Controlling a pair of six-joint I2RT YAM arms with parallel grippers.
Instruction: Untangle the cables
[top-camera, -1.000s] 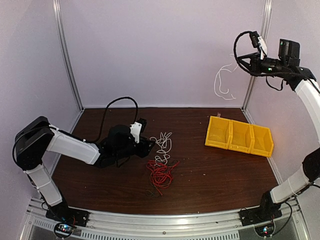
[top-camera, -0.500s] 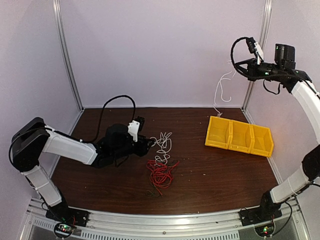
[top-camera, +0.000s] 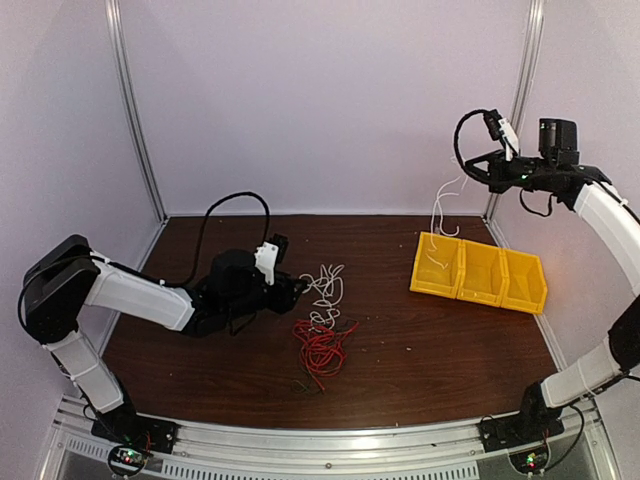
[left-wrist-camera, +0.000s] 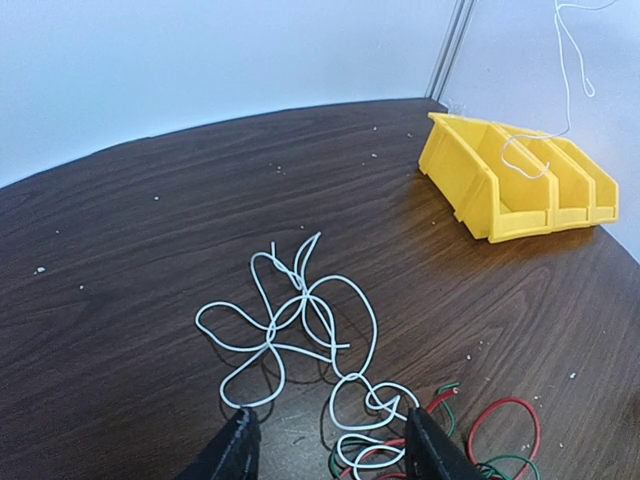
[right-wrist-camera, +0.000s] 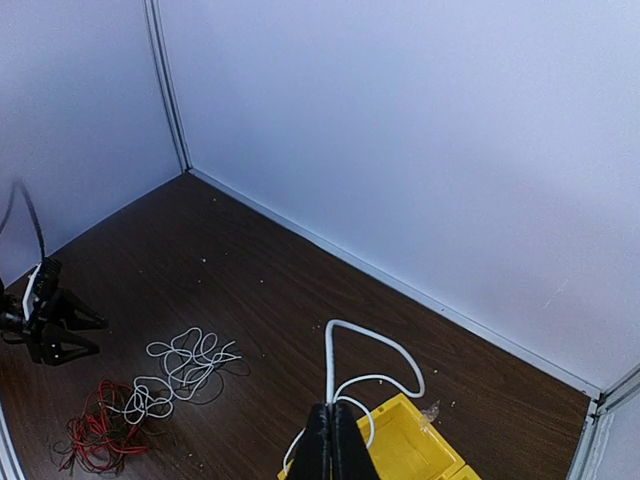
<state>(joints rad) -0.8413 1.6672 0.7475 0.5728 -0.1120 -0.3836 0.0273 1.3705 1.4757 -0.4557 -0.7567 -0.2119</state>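
Two arms rise from the near edge of the dark brown wood-grain table (top-camera: 430, 345). The left arm (top-camera: 140, 295) reaches forward and low with its elbow folded and its wrist close to the tabletop. The left gripper (top-camera: 297, 290) points toward the middle of the table. Its black fingers (left-wrist-camera: 238, 448) are spread apart, grasping nothing, with their tips just beside the nearest loops.

Nearest the bases lies the red cable bundle (top-camera: 320, 345), a loose coil stretched roughly near to far. Touching its far end is the thin white cable on the table (top-camera: 326, 288), a sprawl of open loops whose long axis also runs away from the bases.

Farther right sits the yellow plastic three-compartment bin (top-camera: 480, 295). The right arm (top-camera: 610, 215) stands tall, its wrist turned leftward high beside the rear right post (top-camera: 510, 110). The right gripper (right-wrist-camera: 332, 410) is clenched on a second white cable (top-camera: 440, 212). That cable hangs roughly vertical, and its lower loop dips into the bin's leftmost compartment.
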